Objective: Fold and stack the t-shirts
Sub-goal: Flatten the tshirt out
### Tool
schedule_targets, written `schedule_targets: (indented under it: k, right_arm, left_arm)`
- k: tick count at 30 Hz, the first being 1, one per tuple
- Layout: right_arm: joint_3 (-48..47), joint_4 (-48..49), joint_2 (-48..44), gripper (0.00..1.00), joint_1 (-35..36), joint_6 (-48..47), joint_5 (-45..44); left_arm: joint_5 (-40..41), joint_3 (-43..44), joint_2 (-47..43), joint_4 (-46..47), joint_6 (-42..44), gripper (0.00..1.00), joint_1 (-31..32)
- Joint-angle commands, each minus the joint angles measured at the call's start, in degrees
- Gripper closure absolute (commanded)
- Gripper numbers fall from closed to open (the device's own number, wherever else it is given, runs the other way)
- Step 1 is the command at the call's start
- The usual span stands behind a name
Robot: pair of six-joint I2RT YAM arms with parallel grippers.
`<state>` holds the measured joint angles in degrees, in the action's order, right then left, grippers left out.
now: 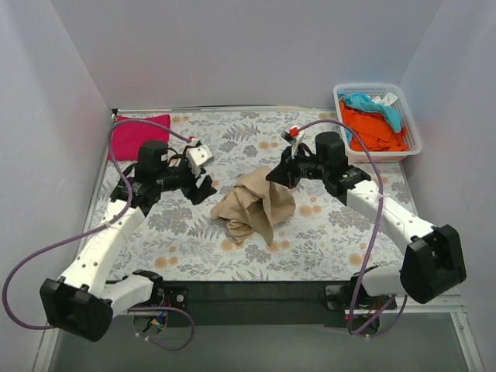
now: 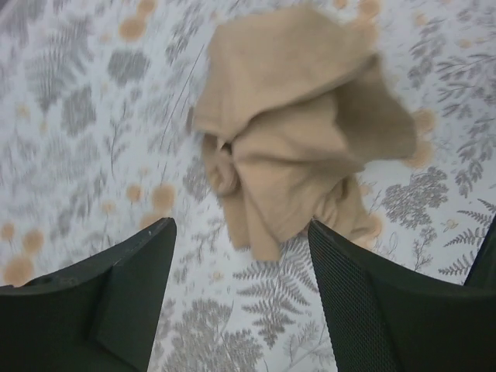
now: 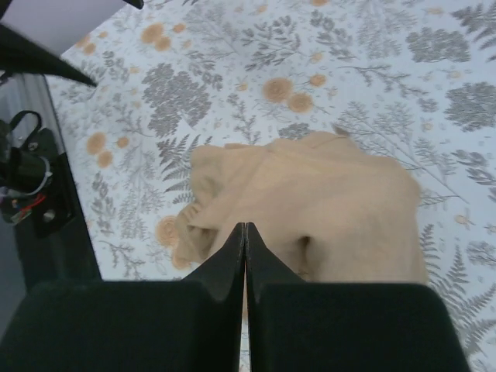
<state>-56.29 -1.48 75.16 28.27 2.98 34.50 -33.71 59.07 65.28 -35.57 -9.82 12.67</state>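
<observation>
Tan t-shirt (image 1: 254,205): crumpled heap lying on the floral desk (image 1: 325,232).
Left claw (image 2: 240,229): spread, nothing between the fingers, just left of the tan t-shirt.
Right claw (image 3: 245,226): pressed together at the tan t-shirt's far right edge; whether cloth is pinched cannot be told.
Magenta t-shirt (image 1: 139,133): flat, well left of and behind the tan t-shirt.
Basket (image 1: 376,87): well right of and behind the tan t-shirt, holding orange (image 1: 372,130) and light blue (image 1: 380,105) t-shirts.

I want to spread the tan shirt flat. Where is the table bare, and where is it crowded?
Bare: the far strip between the magenta shirt and the basket, and the near strip between the tan shirt and the table edge. Crowded: the middle, where left hand and right hand flank that shirt.
</observation>
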Motion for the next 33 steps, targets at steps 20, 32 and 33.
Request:
schedule_targets:
  k: [20, 32, 33]
  right_arm:
    - [-17.8, -14.4, 14.3, 0.27, -18.1, -2.7, 13.9]
    - [-6.4, -21.7, 3.3, 0.23, -30.6, -10.0, 15.1]
    - [-6.1, -21.9, 3.0, 0.24, -30.9, -10.1, 15.1]
  left_arm:
    - [13.3, -7.0, 12.3, 11.1, 50.7, 0.36, 43.1]
    - [21.1, 1.0, 31.7, 16.1, 56.8, 0.39, 46.2]
    - [21.5, 1.0, 32.9, 15.8, 57.5, 0.42, 46.1]
